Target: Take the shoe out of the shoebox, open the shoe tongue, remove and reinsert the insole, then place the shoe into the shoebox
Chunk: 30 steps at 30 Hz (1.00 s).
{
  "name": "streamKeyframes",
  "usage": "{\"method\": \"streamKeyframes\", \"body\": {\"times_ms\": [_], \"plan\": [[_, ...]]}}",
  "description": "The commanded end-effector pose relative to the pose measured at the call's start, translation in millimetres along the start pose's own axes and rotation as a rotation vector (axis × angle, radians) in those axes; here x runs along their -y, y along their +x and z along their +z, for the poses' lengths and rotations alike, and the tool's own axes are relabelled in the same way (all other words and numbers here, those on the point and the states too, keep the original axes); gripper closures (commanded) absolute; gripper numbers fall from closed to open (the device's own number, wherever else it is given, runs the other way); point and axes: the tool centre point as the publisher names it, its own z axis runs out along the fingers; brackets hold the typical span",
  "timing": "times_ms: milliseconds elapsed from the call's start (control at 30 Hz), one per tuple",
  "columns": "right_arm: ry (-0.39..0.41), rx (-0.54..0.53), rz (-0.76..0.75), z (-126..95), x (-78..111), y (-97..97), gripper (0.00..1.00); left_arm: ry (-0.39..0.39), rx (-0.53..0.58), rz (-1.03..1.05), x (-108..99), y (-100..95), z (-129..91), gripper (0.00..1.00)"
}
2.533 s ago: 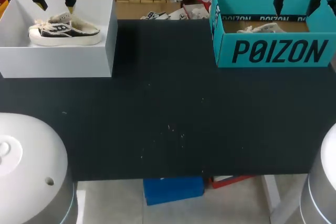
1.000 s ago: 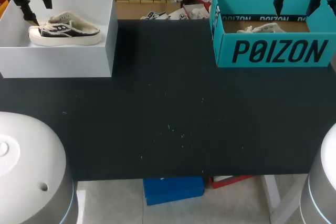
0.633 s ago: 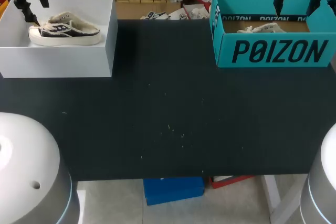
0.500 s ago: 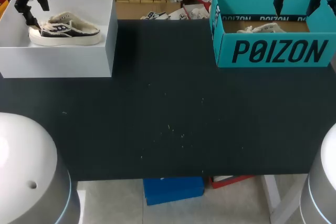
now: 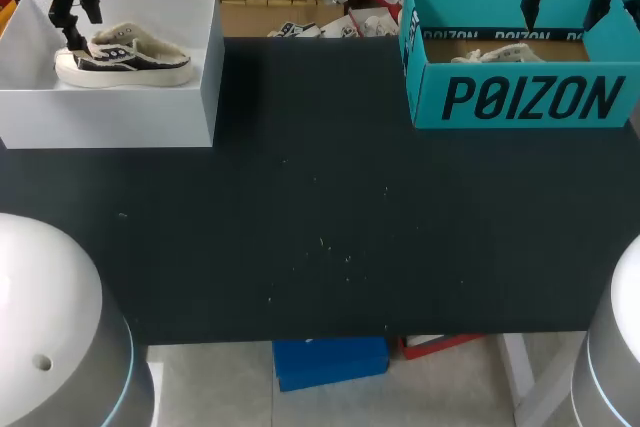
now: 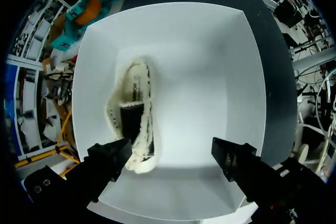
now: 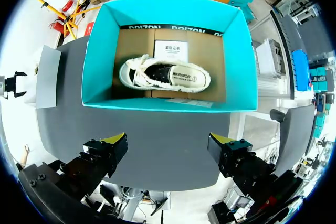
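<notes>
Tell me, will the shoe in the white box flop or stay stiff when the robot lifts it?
The shoe probably keeps its shape underneath: its thick pale sole looks firm. The frayed cloth top looks soft, so it may squash when pinched. Sitting flat on that sole, it shouldn't roll.

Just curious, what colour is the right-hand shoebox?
The shoebox is teal, with black lettering; the head view shows it best.

Black table (image 5: 320,227), white box (image 5: 110,117) at left rear, teal shoebox (image 5: 520,97) at right rear
</notes>
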Motion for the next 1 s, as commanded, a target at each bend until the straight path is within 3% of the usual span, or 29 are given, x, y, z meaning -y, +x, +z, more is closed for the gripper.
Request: {"method": "streamKeyframes", "body": {"times_ms": [33, 267, 600, 1000], "plan": [[0.0, 0.0, 0.0, 0, 0.1, 0.0, 0.0, -0.007, -0.027, -0.007, 1, -25.3, 18, 0.0], [0.0, 0.0, 0.0, 0, 0.1, 0.0, 0.0, -0.029, -0.022, 0.004, 4, -39.8, 42, 0.01], [0.0, 0.0, 0.0, 0, 0.1, 0.0, 0.0, -0.023, -0.043, 0.004, 11, -38.9, 66, 0.31], [0.0, 0.0, 0.0, 0, 0.1, 0.0, 0.0, -0.03, -0.072, -0.003, 15, -34.8, 91, 0.36]]}}
